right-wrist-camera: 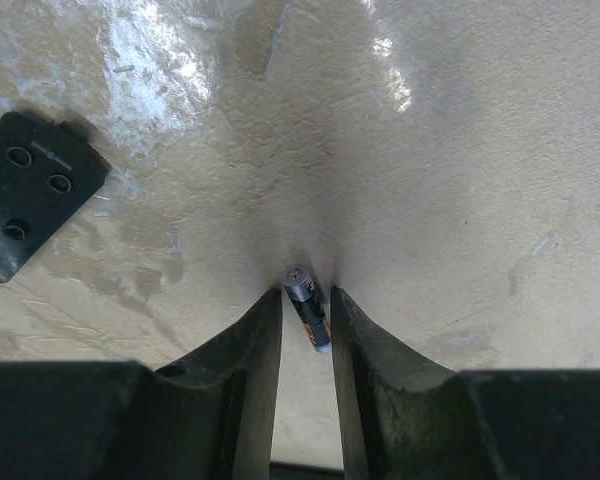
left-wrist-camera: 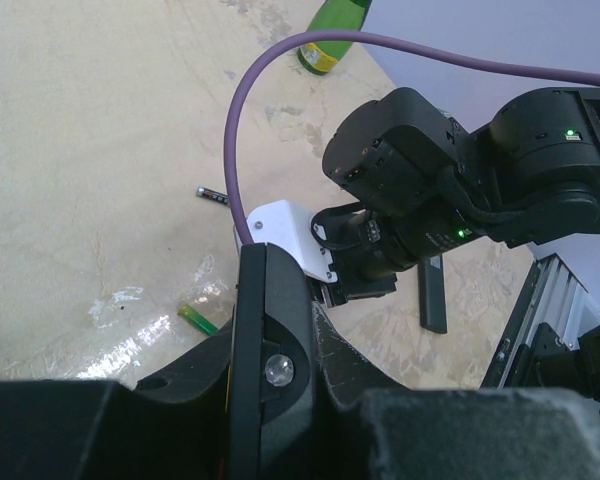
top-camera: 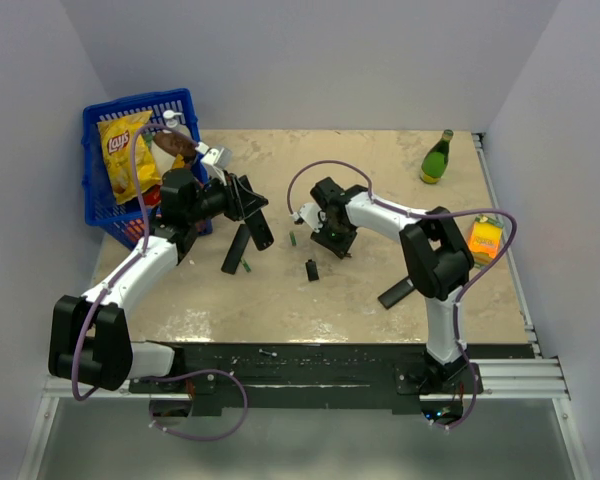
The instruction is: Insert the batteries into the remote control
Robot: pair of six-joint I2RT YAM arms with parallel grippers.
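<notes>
One legible marking found. The yellow chip bag [top-camera: 127,152] standing in the blue basket [top-camera: 88,150] carries the "Lay's" brand roundel, red and white, on its upper face. The green bottle [top-camera: 437,160] bears a yellow label, print too small to read. The orange-yellow carton [top-camera: 485,240] shows printed panels, illegible. The battery [right-wrist-camera: 308,308] in the right wrist view has an orange mark and pale lettering, unreadable.

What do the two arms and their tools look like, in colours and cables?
The left arm and right arm have white links between bulky black joints, each with a purple cable. Green lights glow on the right one. The tools' fingers are black and tapering.
</notes>
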